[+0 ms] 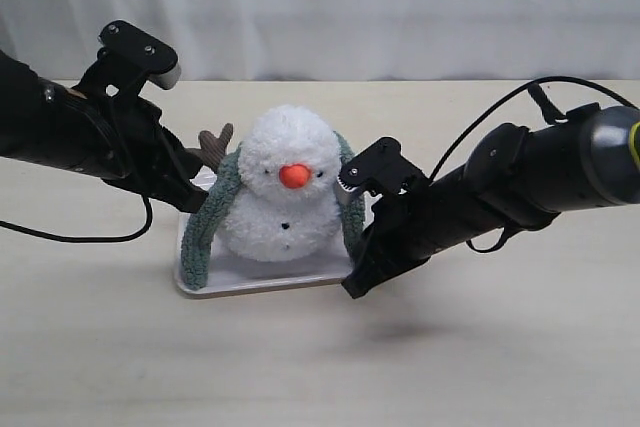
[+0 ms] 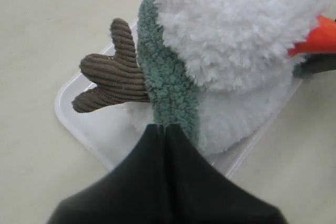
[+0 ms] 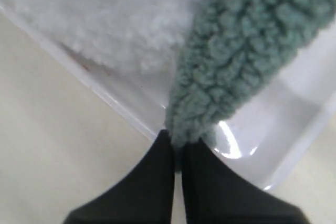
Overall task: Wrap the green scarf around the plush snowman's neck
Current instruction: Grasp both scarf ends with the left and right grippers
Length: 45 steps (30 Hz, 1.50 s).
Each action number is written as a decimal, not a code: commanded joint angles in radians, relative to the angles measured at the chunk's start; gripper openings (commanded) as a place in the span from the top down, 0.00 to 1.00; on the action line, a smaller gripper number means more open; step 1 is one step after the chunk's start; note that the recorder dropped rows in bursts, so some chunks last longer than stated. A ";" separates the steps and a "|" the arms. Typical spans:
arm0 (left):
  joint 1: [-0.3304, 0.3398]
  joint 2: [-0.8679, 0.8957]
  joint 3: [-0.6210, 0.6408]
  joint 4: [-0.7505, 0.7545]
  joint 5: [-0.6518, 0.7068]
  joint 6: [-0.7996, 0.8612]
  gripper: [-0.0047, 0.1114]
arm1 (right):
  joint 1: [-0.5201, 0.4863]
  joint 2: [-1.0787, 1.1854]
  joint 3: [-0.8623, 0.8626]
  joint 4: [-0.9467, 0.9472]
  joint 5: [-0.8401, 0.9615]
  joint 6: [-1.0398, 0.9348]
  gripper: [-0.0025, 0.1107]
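The plush snowman [image 1: 285, 197] [image 2: 236, 24] [image 3: 105, 14] sits upright on a white tray [image 1: 260, 282]. Behind its head runs the green scarf [image 1: 205, 232], hanging down both sides of the body. My left gripper [image 1: 192, 199] [image 2: 164, 128] is shut, its tips empty near the scarf [image 2: 168, 82] and the brown twig arm [image 2: 110, 77]. At the tray's front right corner my right gripper [image 1: 355, 277] [image 3: 178, 142] is shut on the rounded end of the scarf [image 3: 236, 61], with fuzz showing between its jaws.
The tray [image 2: 84, 124] [image 3: 283, 150] rests on a pale tabletop [image 1: 320, 367]. A white curtain [image 1: 350, 7] hangs behind the table. Both black arms reach in from the sides, and a cable [image 1: 70, 237] trails under the left one.
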 commanded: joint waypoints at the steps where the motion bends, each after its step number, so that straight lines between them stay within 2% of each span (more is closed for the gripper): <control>1: 0.001 -0.004 0.002 -0.015 -0.019 -0.003 0.96 | 0.002 -0.009 -0.006 0.001 0.076 0.007 0.94; 7: 0.001 0.057 0.002 -0.015 -0.013 -0.003 0.96 | 0.002 -0.007 -0.006 -0.010 0.134 0.058 0.94; 13: 0.001 0.057 0.002 -0.015 -0.015 -0.003 0.96 | 0.002 0.035 -0.006 -0.116 0.070 0.160 0.94; 24: 0.001 0.057 0.002 -0.017 -0.013 -0.003 0.96 | 0.002 -0.011 -0.010 -0.103 0.082 0.163 0.93; 26: 0.001 0.057 0.002 -0.019 -0.007 -0.003 0.96 | 0.002 -0.026 -0.010 -0.100 0.082 0.163 0.87; 32: 0.001 0.061 0.002 -0.035 -0.003 -0.003 0.96 | 0.002 -0.057 -0.010 -0.107 0.082 0.211 0.49; 35: 0.001 0.072 0.002 -0.035 -0.001 -0.003 0.95 | 0.002 -0.069 -0.010 -0.112 0.070 0.230 0.42; 37: 0.001 0.083 0.002 -0.025 0.005 -0.003 0.89 | 0.002 -0.080 -0.010 -0.115 0.059 0.231 0.42; 43: 0.001 0.094 0.002 -0.022 -0.004 -0.003 0.52 | 0.000 -0.101 -0.010 -0.164 0.005 0.282 0.42; 45: 0.001 0.099 0.004 -0.022 0.000 -0.003 0.45 | 0.000 -0.101 -0.010 -0.167 -0.004 0.287 0.42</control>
